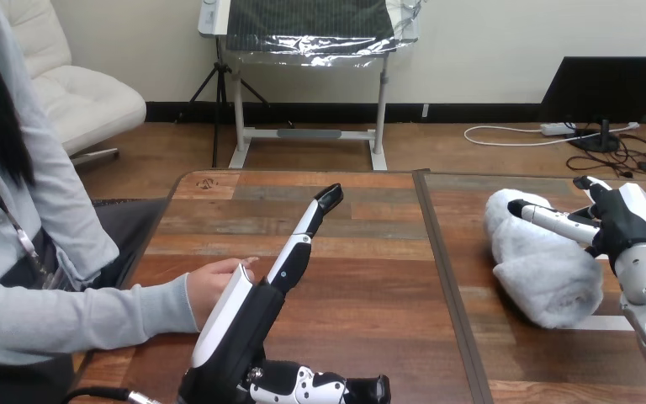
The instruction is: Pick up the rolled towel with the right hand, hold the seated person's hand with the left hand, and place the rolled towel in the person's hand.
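The rolled towel [540, 268], white and fluffy, lies on the right half of the wooden table [362, 278]. My right hand [627, 220] is at the towel's right end, open, with straight fingers [551, 219] reaching left across its top. My left hand [248, 324] stands on edge at the lower left, open, its fingers [307, 227] stretched up and away over the table. The person's hand [214, 282] rests on the table just left of my left hand, touching or tucked behind its white back. I see no fingers of mine curled round it.
A seam [439, 278] runs front to back between the two table halves. The person's grey sleeve [76, 324] comes in from the left edge. A white strip [597, 322] lies on the table under the towel's near end.
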